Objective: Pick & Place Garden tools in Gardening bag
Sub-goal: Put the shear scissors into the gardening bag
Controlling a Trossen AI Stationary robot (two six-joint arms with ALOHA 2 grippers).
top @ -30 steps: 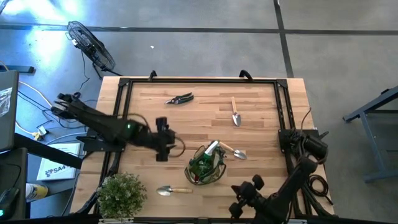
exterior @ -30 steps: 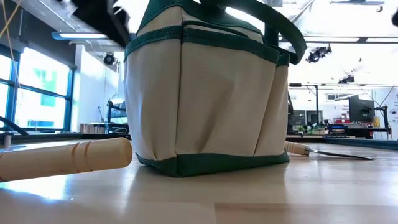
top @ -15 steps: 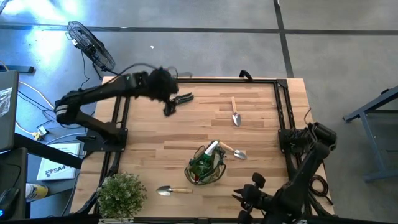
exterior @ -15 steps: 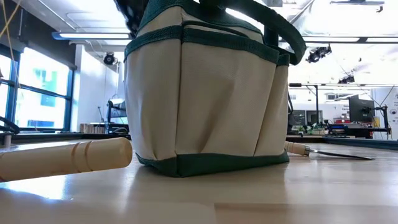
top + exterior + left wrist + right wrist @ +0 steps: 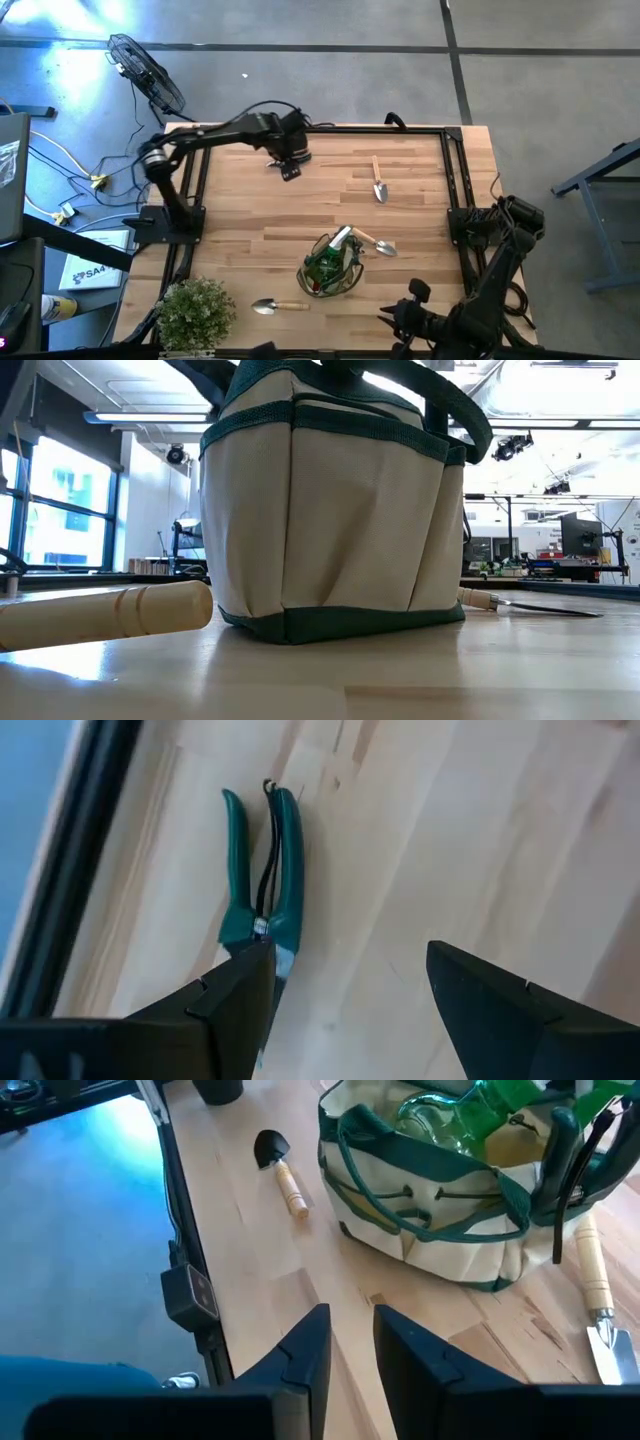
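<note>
The gardening bag (image 5: 332, 265) stands near the table's middle with green pieces poking out of its top; it fills the low view (image 5: 330, 510) and shows in the right wrist view (image 5: 440, 1190). The green-handled pruning shears (image 5: 262, 870) lie flat at the far left. My left gripper (image 5: 350, 985) hangs open above them (image 5: 288, 165), with one finger over the blade end, and hides them from the high view. My right gripper (image 5: 350, 1330) hovers at the near right edge (image 5: 405, 315), its fingers a little apart and nothing between them.
One trowel (image 5: 378, 180) lies at the far middle. Another (image 5: 375, 243) lies beside the bag's right side. A third (image 5: 278, 306) lies at the near edge, and its wooden handle (image 5: 100, 615) shows low. A bushy plant (image 5: 195, 310) stands at the near left corner.
My left gripper has swung from beside the bag's left side toward the table's far edge, and now hangs over the pruning shears. The bag and the trowels have kept still.
</note>
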